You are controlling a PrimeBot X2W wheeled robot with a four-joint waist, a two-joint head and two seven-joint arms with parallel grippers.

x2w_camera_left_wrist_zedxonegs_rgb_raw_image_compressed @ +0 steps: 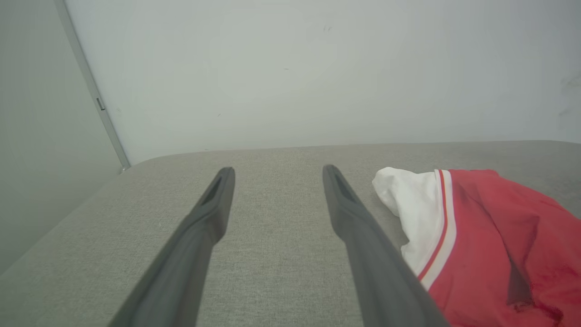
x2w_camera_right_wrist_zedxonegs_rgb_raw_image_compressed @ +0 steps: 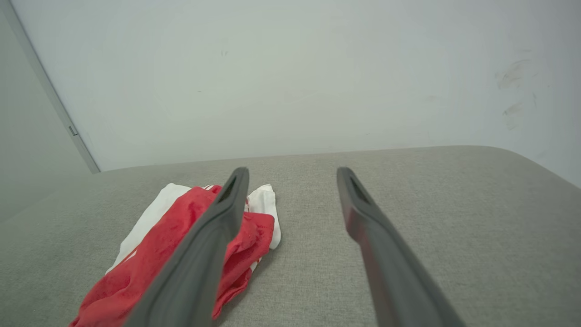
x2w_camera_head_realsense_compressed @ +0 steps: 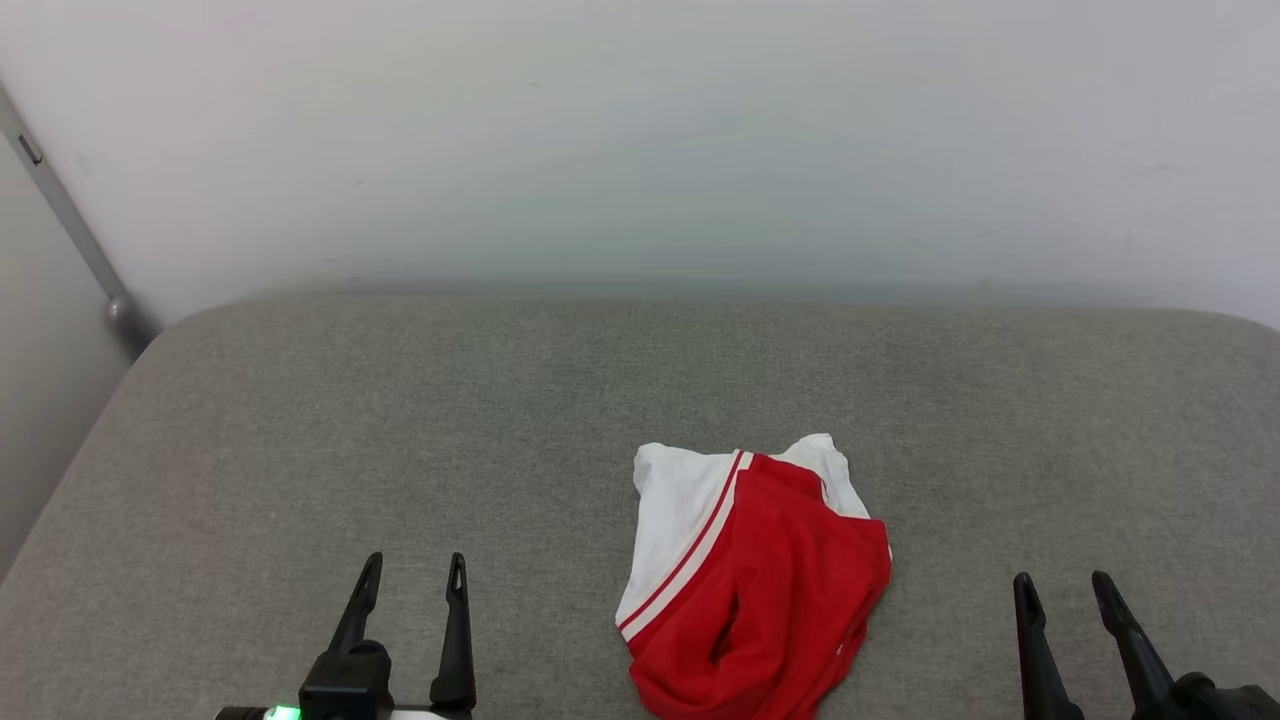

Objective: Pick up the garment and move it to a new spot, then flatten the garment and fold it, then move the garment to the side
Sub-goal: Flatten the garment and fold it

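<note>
The garment [x2w_camera_head_realsense_compressed: 755, 580] lies crumpled in a heap on the grey padded surface [x2w_camera_head_realsense_compressed: 400, 420], near the front edge between my two arms. It is red with a white sleeve and a red-white striped trim; no lettering shows. My left gripper [x2w_camera_head_realsense_compressed: 414, 572] stands open at the lower left, well left of the heap, with nothing between its fingers. My right gripper [x2w_camera_head_realsense_compressed: 1064, 586] stands open at the lower right, apart from the cloth. In the left wrist view the garment [x2w_camera_left_wrist_zedxonegs_rgb_raw_image_compressed: 490, 240] lies right of the open left gripper [x2w_camera_left_wrist_zedxonegs_rgb_raw_image_compressed: 278, 171]. In the right wrist view the garment [x2w_camera_right_wrist_zedxonegs_rgb_raw_image_compressed: 154, 254] sits left of the open right gripper [x2w_camera_right_wrist_zedxonegs_rgb_raw_image_compressed: 292, 172].
A pale wall [x2w_camera_head_realsense_compressed: 640, 140] rises just behind the grey surface. A metal strip [x2w_camera_head_realsense_compressed: 60, 210] runs down the wall at the far left, past the surface's rounded left edge. Bare grey fabric stretches behind and to both sides of the heap.
</note>
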